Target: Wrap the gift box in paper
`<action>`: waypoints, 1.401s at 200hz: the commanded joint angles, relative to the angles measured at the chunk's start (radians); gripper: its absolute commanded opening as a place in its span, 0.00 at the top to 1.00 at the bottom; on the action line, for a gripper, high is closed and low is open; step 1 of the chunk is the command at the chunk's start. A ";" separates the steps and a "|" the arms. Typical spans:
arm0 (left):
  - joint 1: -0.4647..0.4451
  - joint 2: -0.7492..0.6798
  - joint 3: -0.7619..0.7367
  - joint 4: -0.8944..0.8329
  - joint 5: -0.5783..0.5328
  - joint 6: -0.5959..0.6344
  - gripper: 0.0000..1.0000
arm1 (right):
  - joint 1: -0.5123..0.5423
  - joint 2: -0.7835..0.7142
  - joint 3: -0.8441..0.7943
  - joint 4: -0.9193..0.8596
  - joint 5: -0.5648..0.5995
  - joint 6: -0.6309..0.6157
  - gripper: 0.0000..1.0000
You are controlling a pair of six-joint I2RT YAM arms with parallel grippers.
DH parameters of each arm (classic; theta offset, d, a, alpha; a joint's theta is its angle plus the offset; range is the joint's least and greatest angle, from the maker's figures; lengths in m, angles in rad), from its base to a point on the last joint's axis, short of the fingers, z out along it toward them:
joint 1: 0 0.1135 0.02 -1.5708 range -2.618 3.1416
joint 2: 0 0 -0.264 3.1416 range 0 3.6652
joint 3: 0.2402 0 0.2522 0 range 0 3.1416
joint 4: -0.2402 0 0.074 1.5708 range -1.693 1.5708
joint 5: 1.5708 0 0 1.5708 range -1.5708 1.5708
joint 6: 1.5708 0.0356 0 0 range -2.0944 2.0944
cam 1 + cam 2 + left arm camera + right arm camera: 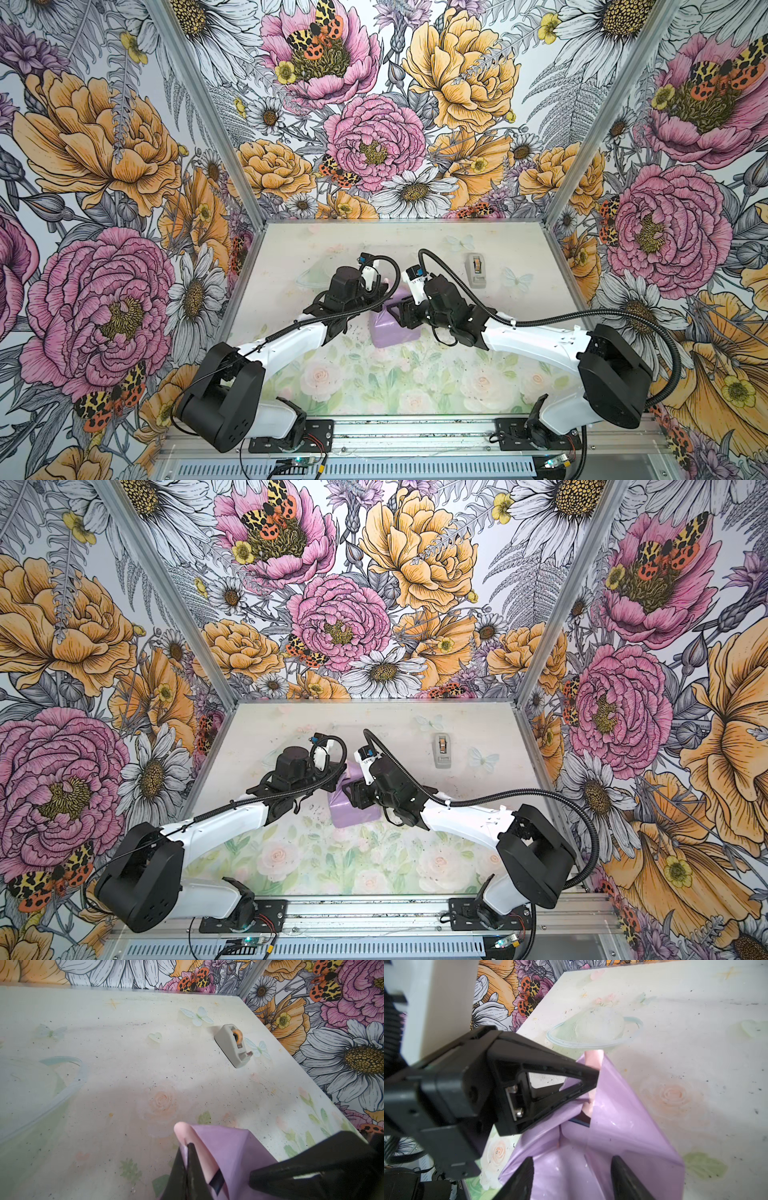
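Wrapping mostly done: paper (390,334) folded round gift box (584,1119) at middle of table (415,245); dark sliver of box uncovered at end. End flap pinched by left gripper (188,1147), jaws closed; right gripper (572,1159) jaws apart over paper, holding nothing. End folds and taping probably left; tape dispenser (476,270) well apart.

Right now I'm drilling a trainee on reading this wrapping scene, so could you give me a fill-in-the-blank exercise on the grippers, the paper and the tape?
1. The left gripper is ____ on a fold of the paper.
2. The right gripper hangs over the wrapped parcel with its jaws ____.
3. The gift box shows as a dark sliver through a gap in the ____.
4. The grey tape dispenser holds a roll coloured ____.

Missing words: shut; open; paper; orange.
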 commanded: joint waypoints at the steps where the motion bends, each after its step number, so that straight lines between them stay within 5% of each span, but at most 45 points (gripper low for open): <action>1: -0.010 -0.016 -0.017 0.038 -0.017 -0.027 1.00 | 0.021 0.019 0.018 -0.032 0.084 0.043 0.34; 84: -0.012 -0.038 -0.070 0.095 0.001 -0.124 0.85 | 0.091 0.088 0.062 -0.070 0.218 0.110 0.34; 135: 0.036 -0.113 -0.133 0.148 0.072 -0.129 0.41 | 0.080 0.055 0.004 -0.074 0.237 0.105 0.41; 150: 0.053 -0.117 -0.156 0.197 0.121 -0.135 0.35 | 0.072 0.059 0.001 -0.074 0.200 0.085 0.44; 201: 0.092 -0.027 -0.172 0.316 0.243 -0.108 0.32 | 0.005 0.047 -0.054 0.001 -0.019 0.017 0.52; 239: 0.130 0.049 -0.144 0.436 0.376 -0.107 0.32 | -0.032 0.053 -0.065 -0.001 -0.077 0.008 0.56; 280: 0.137 -0.061 -0.165 0.372 0.324 -0.108 0.28 | -0.040 0.063 -0.059 -0.014 -0.075 0.004 0.58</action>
